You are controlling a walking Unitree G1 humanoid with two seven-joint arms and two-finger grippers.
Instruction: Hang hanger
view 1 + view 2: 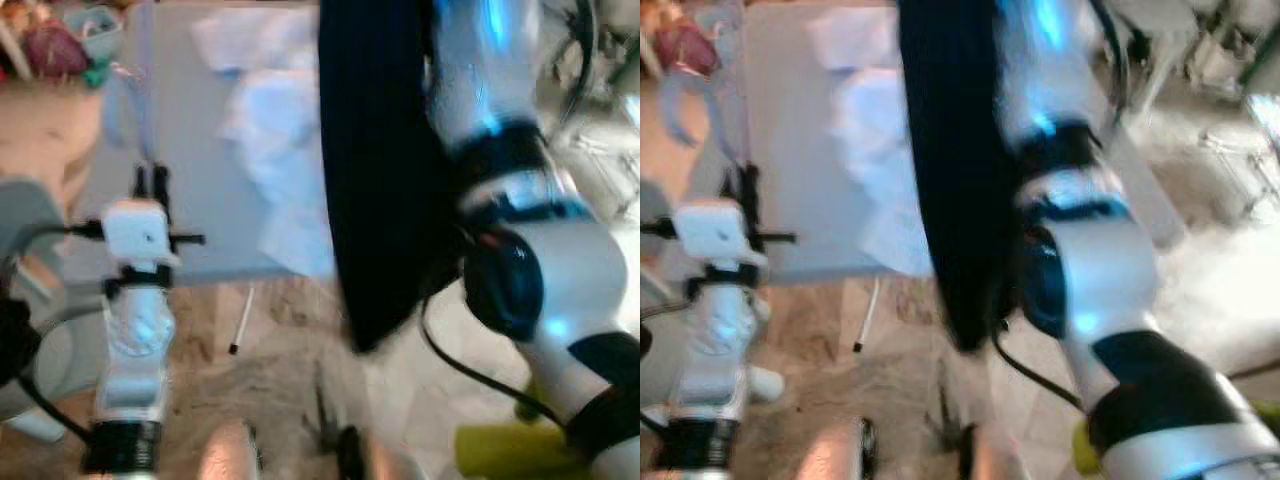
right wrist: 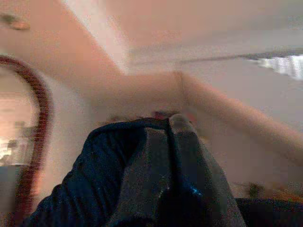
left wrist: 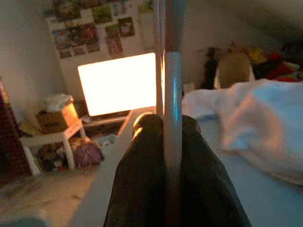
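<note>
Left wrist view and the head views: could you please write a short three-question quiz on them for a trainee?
1. True or false: the left end effector grips a pale hanger.
2. The garment beside the right arm is: A white, B dark navy, C red?
3. What lies crumpled on the table?
Key: 1 true; 2 B; 3 white cloth.

Right gripper (image 2: 165,142), seen along its two black fingers (image 2: 147,179), which lie pressed together with dark navy cloth (image 2: 90,184) bunched around and between them. Beyond the fingertips, a pale wall meets a sloping ceiling (image 2: 199,28). A dark red arched mirror frame (image 2: 40,123) stands beside the cloth. A bright patch (image 2: 284,66) lies at the far edge; details blurred.
</note>
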